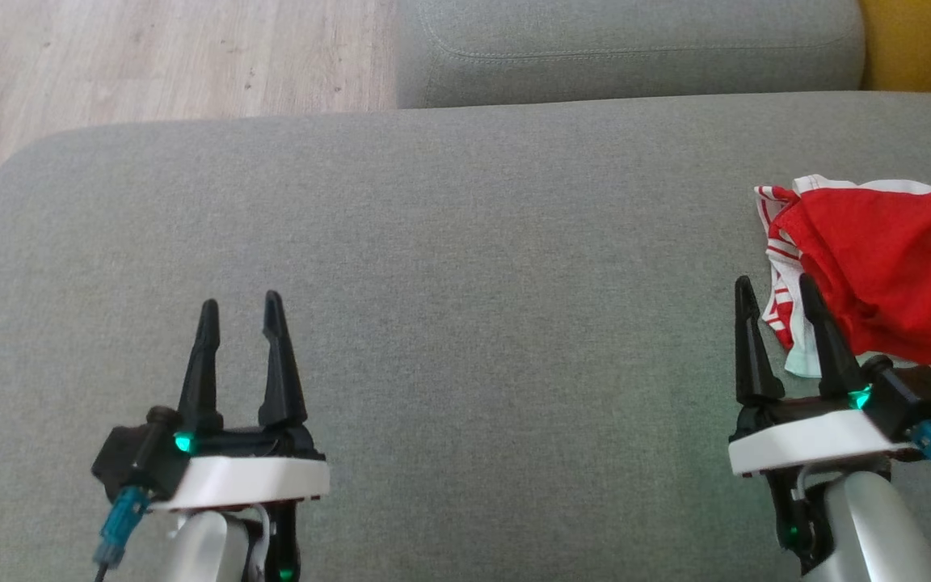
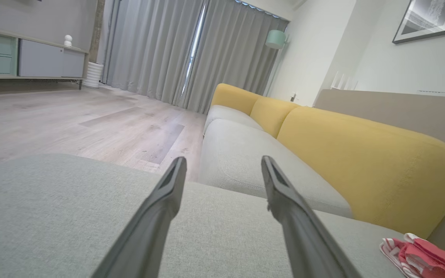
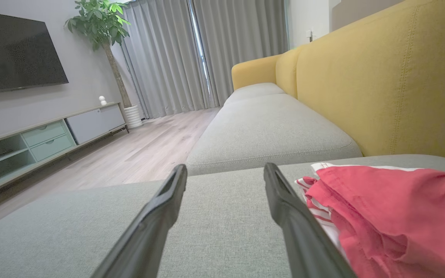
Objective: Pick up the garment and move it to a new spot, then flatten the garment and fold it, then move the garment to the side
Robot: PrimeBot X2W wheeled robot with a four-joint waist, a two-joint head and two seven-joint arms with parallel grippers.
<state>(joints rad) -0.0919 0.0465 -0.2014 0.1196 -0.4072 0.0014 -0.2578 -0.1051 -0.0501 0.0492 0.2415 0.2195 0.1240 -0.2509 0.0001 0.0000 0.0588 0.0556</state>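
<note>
- The wide grey fabric seat cushion [image 1: 465, 242] is stretching across the head view. Its rounded far-left corner is dropping off toward the pale wood-plank floor [image 1: 150, 56], w/ lots of bare fabric lying btwn the two arms.
- A second grey seat cushion [image 1: 627, 48] is butting against the far edge. The mustard-yellow padded backrest [image 3: 381, 77] is running along the right side.
- Rm beyond: long grey curtains [image 2: 191, 50] are hanging, a flat black wall TV [image 3: 14, 50] is facing the sofa, and a leafy green potted plant [image 3: 99, 19] is standing in the corner.
- The crumpled red garment w/ white striped trim [image 1: 878, 267] is lying on the cushion's right side, near the backrest.
- The left gripper [image 1: 241, 303] is hovering over bare cushion, well apart from the garment, fingers spread and holding nothing.
- The right gripper [image 1: 776, 281] is sitting just beside the garment's striped edge, fingers spread and empty. Its outer finger [image 3: 301, 231] is lying along the trim; contact can't be told.
</note>
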